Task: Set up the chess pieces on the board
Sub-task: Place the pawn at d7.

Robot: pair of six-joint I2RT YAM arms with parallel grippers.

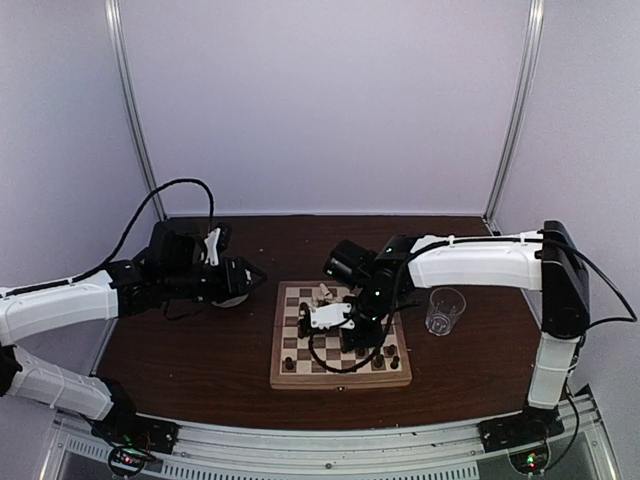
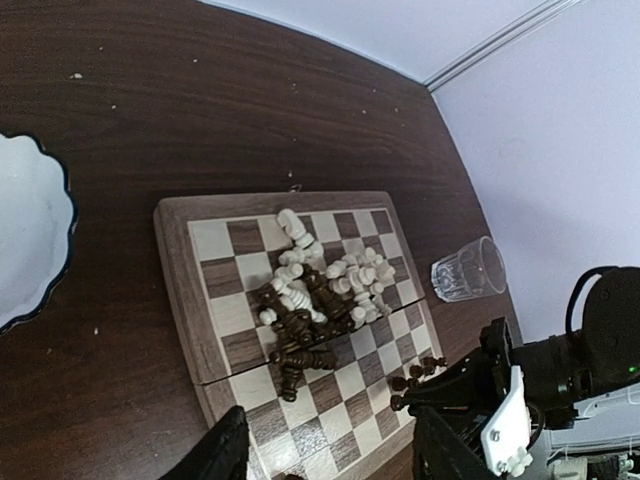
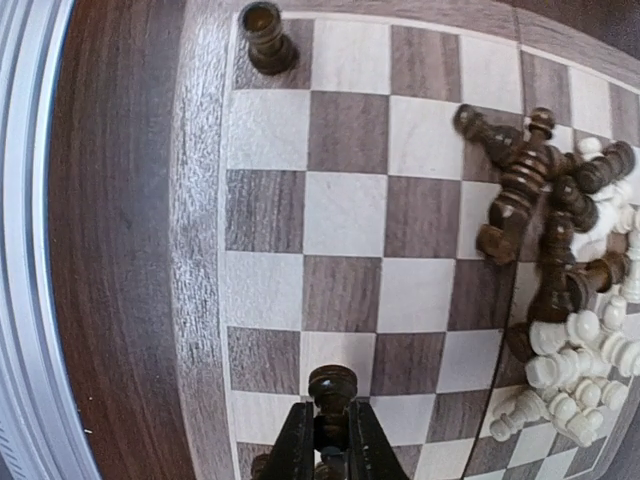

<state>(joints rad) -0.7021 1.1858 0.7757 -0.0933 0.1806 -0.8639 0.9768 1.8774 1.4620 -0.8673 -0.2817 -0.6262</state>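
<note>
A wooden chessboard lies in the middle of a dark table, seen from above with two robot arms reaching in from the near edge. Most of the pieces are not set up: a tangled heap of chessmen, dark and cream together, lies on its side across the centre squares. The right gripper hangs low over the board's near edge, its two fingers pinched tight around a dark chessman, held upright over a square. One other dark piece stands alone on a corner square. The left gripper hovers off to the left beside a white scalloped bowl, its fingers spread apart with nothing between them. A clear glass stands just beside the board's right edge. The risks look plain: if the fingers part before the small base sits flat, the held piece may topple or roll; and the right arm reaches in beside the heap, so a careless pull-back could scatter it or strike the glass.
</note>
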